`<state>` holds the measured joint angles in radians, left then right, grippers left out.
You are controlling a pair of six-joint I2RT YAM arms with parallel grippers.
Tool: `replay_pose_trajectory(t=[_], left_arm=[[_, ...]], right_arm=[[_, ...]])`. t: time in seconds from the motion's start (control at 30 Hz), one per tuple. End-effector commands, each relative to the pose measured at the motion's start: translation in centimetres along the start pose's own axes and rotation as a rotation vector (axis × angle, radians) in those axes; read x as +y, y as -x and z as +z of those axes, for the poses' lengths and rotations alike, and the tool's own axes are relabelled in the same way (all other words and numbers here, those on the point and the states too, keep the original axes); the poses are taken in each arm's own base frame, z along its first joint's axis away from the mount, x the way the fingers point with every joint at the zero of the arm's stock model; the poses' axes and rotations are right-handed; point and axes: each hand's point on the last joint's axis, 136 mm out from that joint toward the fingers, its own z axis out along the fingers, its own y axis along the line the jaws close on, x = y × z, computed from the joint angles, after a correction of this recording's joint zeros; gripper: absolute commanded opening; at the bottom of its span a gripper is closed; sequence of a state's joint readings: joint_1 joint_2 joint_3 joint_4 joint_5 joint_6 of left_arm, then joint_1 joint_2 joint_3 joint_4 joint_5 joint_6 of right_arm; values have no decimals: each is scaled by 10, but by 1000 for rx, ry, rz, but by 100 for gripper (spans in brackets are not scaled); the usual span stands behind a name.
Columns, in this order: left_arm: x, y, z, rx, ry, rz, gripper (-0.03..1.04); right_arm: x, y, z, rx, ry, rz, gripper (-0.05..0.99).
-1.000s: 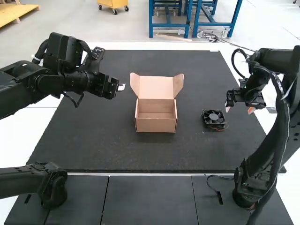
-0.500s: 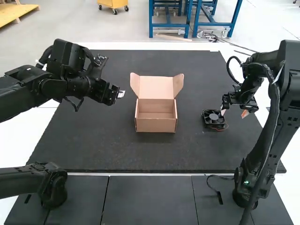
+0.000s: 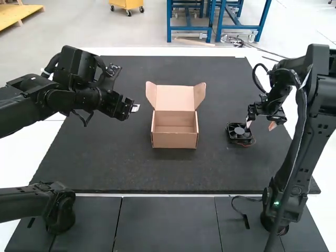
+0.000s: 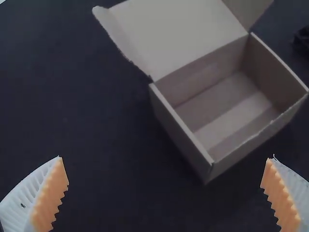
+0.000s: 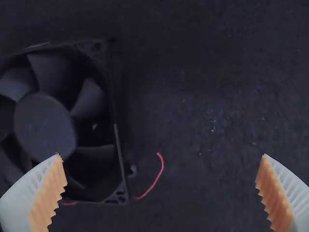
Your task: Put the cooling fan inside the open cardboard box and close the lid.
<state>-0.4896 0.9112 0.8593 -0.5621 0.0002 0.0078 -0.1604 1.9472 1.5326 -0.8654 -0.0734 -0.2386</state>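
Observation:
The open cardboard box (image 3: 175, 137) stands mid-mat with its lid and side flaps up; its inside (image 4: 178, 140) holds nothing. The black cooling fan (image 3: 240, 133) lies flat on the mat to the box's right, trailing a thin red wire (image 5: 152, 179). My right gripper (image 3: 260, 124) hangs open just above the fan's right edge, one finger over the fan (image 5: 48, 121) and the other over bare mat; my right gripper (image 5: 154, 193) holds nothing. My left gripper (image 3: 130, 106) stands open to the left of the box, and my left gripper (image 4: 164, 193) faces the box's near corner.
A black mat (image 3: 105, 157) covers the table, with white tabletop around its far and side edges. Open mat lies in front of the box and on both sides of it.
My right gripper has come down and leftward, from beside the fan to just over its right edge. The left arm shifted only slightly. Box and fan have not moved.

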Motion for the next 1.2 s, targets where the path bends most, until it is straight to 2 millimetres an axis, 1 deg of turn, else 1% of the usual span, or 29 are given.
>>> replay_pose_trajectory(t=[0.0,0.33,0.5,0.9,1.17], left_arm=[[-3,11,-6,-34,-13,17,94],[-3,14,-8,-42,-13,16,94],[-2,17,-10,-49,-10,16,94],[-2,23,-14,-63,-11,15,94],[-2,24,-15,-62,-11,13,94]], right_arm=[[-11,5,0,1,-27,21,90],[-16,7,11,27,-44,21,90],[-16,9,13,30,-44,21,90],[-15,6,23,59,-45,15,90],[-15,2,34,89,-46,13,90]])
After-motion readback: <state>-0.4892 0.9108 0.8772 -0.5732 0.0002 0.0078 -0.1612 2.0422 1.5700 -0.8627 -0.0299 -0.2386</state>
